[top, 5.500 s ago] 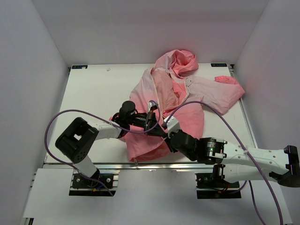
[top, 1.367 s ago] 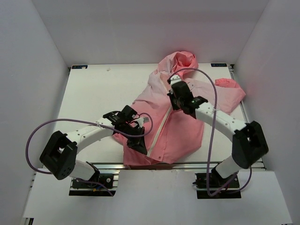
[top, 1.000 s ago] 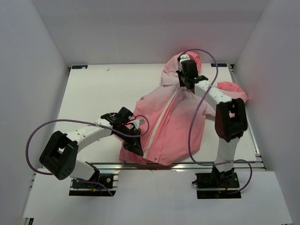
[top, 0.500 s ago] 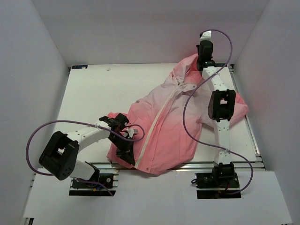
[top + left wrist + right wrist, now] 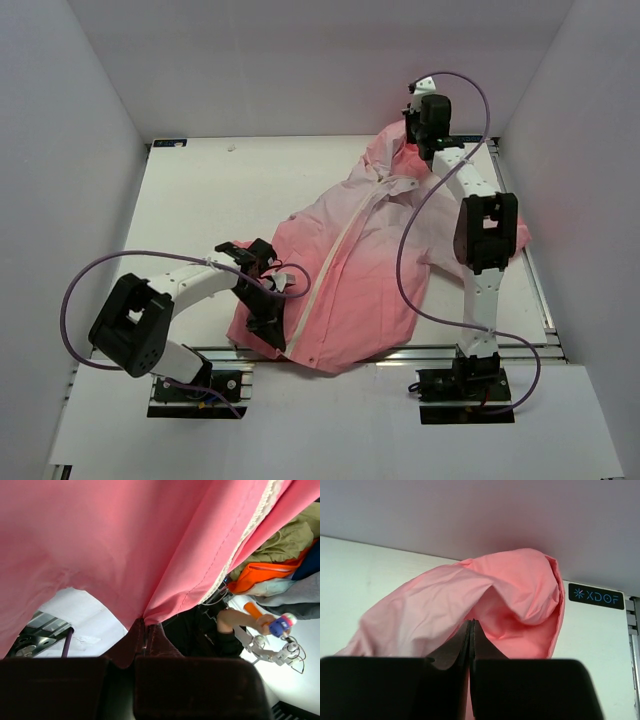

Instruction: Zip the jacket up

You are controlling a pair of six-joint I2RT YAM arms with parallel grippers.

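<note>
Now the jacket lies stretched across the bench, white zipper running diagonally: left gripper pinching the hem at the near-left end, right gripper shut and empty above the hood far right, nearer the zipper's top, I'd say.

White table, walls on three sides. Pink jacket lies on it, spread diagonally from the near edge at center toward the far right corner, paler at the far end. White zipper runs up its front. Near hem reaches the front rail. Small black labels at the far corners.
</note>
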